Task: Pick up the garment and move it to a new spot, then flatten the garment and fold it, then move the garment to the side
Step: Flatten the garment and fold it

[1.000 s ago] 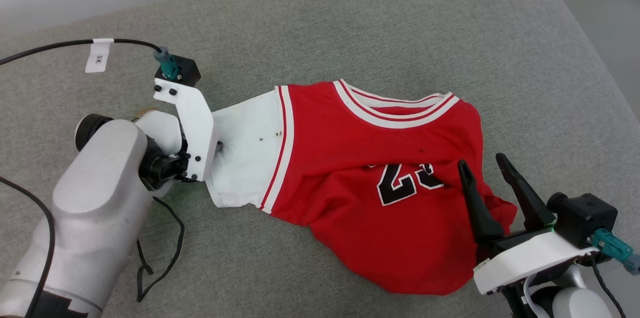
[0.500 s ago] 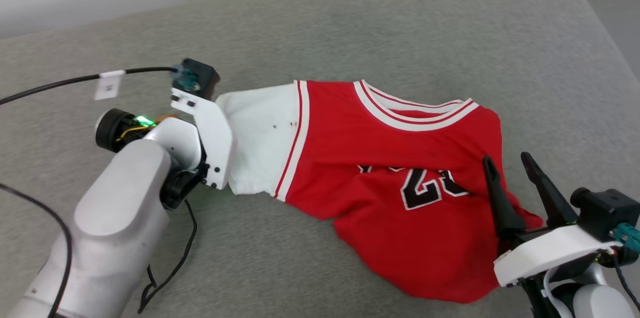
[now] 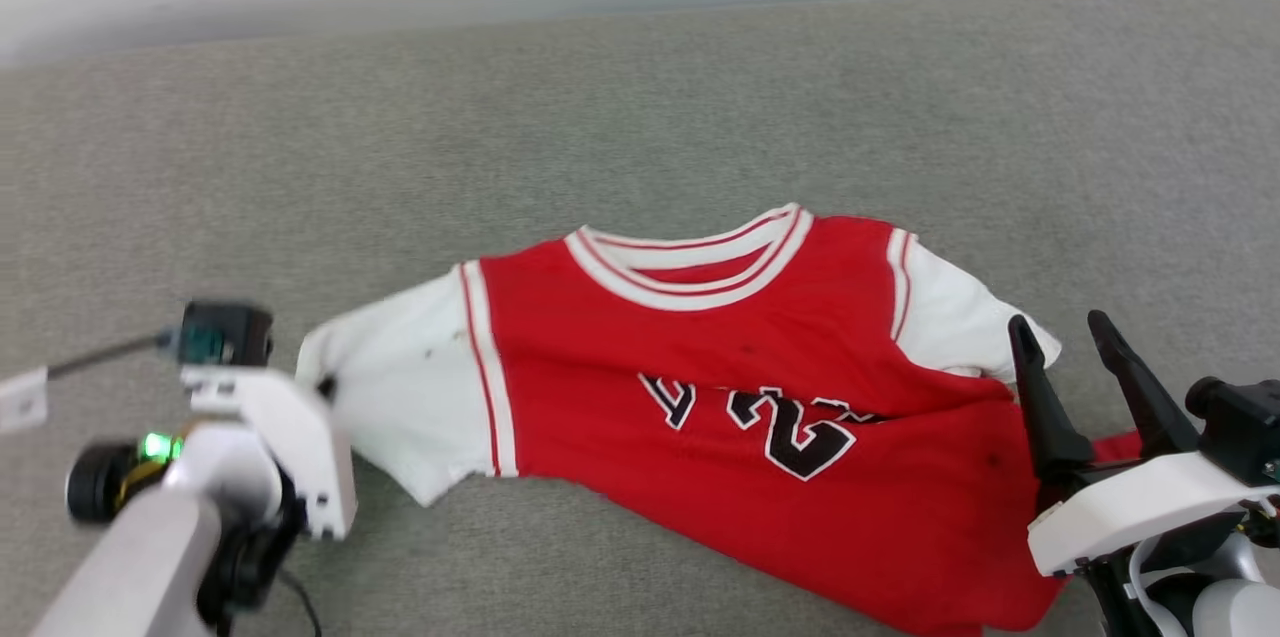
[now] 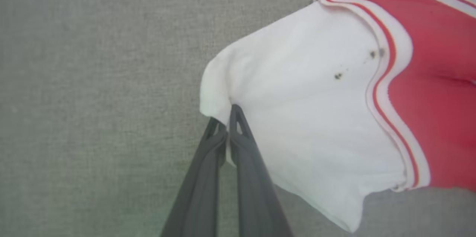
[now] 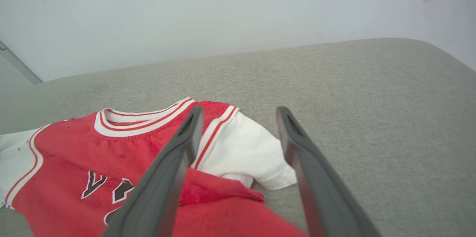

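Left hand (image 4: 225, 116) pinches the shirt (image 3: 760, 357) by its white sleeve edge at lower left, right hand (image 3: 1058, 320) spread wide at lower right, bare cushion (image 3: 640, 117) above.

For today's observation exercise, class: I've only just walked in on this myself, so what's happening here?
A two-armed robot is handling a red jersey lying crumpled on a grey padded surface. Its left tool is shut on the edge of one white sleeve. The right tool hangs open near the other sleeve, gripping nothing. The jersey is not yet flat or folded.
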